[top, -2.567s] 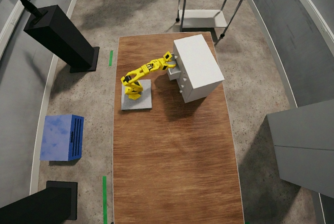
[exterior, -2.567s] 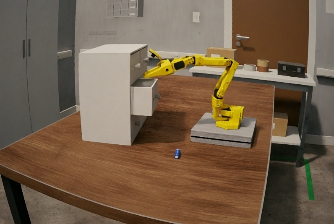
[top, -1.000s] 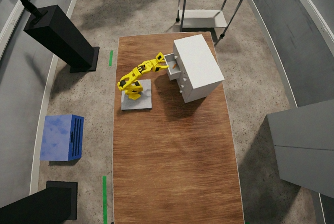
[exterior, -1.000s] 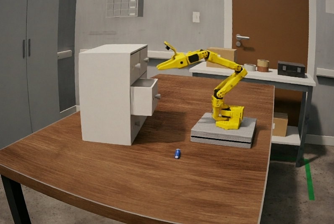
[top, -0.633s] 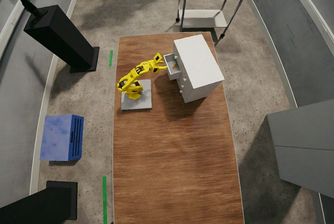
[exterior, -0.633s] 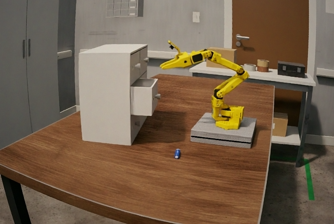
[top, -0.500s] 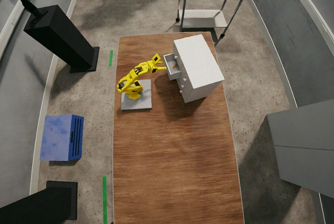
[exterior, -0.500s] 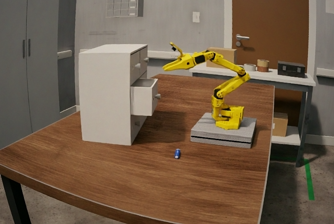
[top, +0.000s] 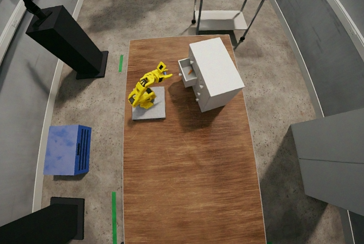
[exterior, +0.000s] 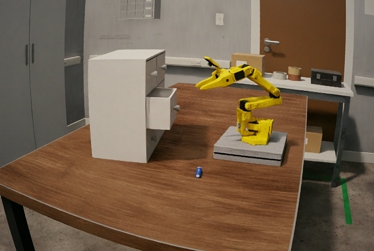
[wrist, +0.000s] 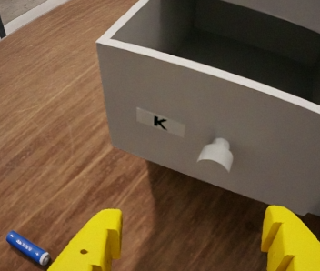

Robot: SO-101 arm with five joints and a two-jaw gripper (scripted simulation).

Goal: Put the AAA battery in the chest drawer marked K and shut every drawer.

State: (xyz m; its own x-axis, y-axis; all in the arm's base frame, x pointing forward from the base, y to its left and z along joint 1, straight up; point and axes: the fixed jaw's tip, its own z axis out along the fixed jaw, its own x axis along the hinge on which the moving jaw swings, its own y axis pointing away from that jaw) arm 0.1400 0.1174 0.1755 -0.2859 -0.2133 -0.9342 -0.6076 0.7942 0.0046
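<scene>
The white chest (top: 214,64) (exterior: 117,105) stands upright. Its drawer K (top: 190,82) (exterior: 158,112) (wrist: 171,95) is pulled out; the other drawer fronts in view look shut. An orange battery (top: 190,72) lies inside drawer K; the wrist view does not show it. A blue battery (top: 165,73) (exterior: 198,172) (wrist: 27,248) lies on the table outside the chest. My gripper (top: 169,75) (exterior: 199,87) (wrist: 193,214) is open with nothing between its fingers, in front of drawer K and higher than its rim in the exterior view.
Drawer K's knob (exterior: 176,108) (wrist: 217,155) sticks out towards my gripper. Other knobs stick out from the chest's front. My arm stands on a grey base slab (top: 158,111) (exterior: 223,148) on the wooden table (top: 188,176) (exterior: 151,200).
</scene>
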